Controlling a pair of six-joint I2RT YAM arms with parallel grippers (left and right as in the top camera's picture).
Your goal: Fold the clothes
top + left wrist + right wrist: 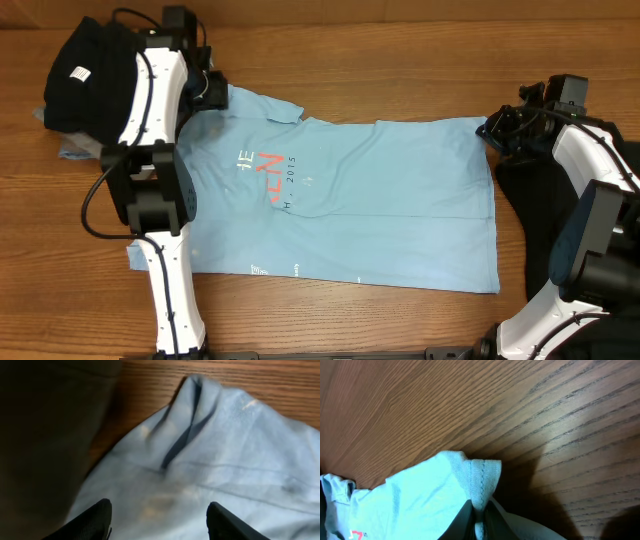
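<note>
A light blue T-shirt [380, 200] with red and white lettering lies spread flat across the wooden table. My left gripper [212, 92] is open just above the shirt's top left part near the collar; in the left wrist view its fingers [159, 520] straddle blue fabric [225, 460]. My right gripper [497, 130] is shut on the shirt's top right hem corner; the right wrist view shows the stitched hem [481, 482] pinched between the fingers [479, 520]. A black garment [85, 70] lies bundled at the far left.
Another dark garment [535, 235] lies under my right arm at the right. A blue scrap [75, 152] shows under the black bundle. My left arm reaches over the shirt's left side.
</note>
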